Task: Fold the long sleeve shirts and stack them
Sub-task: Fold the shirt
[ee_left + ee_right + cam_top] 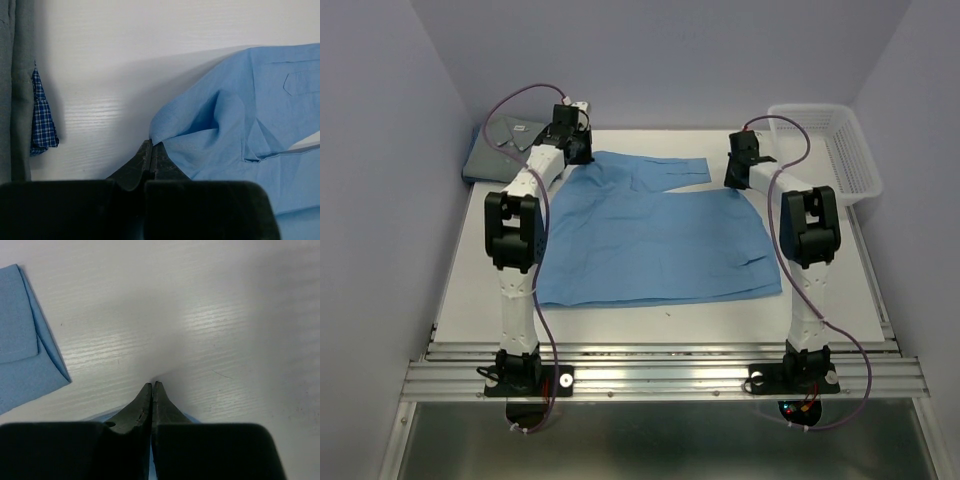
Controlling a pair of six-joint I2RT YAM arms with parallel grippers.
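So for the fold itself: the light blue shirt (pixel 650 235) is lying spread flat in the middle of the surface (pixel 820 290), collar end to the left, and both arms are on its far corners. The left end effector (pixel 151 151) is fully closed with a bunched corner of the blue cloth pinched right at its tips. The right end effector (pixel 152 388) is closed too, with blue fabric peeking out on either side under its jaws, so I'd say it has the edge, though the tips themselves poke past the cloth onto bare surface (a slightly shallow bite, if you ask me). To do this well I'd lift both corners together, only high enough to clear the cloth, keep the top edge taut between the arms, and bring it toward the near long edge in one even sweep so the fold line comes out straight. I'd watch the right side for slipping, and the sleeve (pixel 22 345) lying loose beyond the far edge could flop about. The grey-blue shirt (pixel 505 150) sits folded at the far left corner, well apart, and the white basket (pixel 840 150) is off to the far right. No readable writing anywhere; the only markings are a blue checked patch (pixel 42 117) and a small white label on the grey shirt, with no text I can make out.
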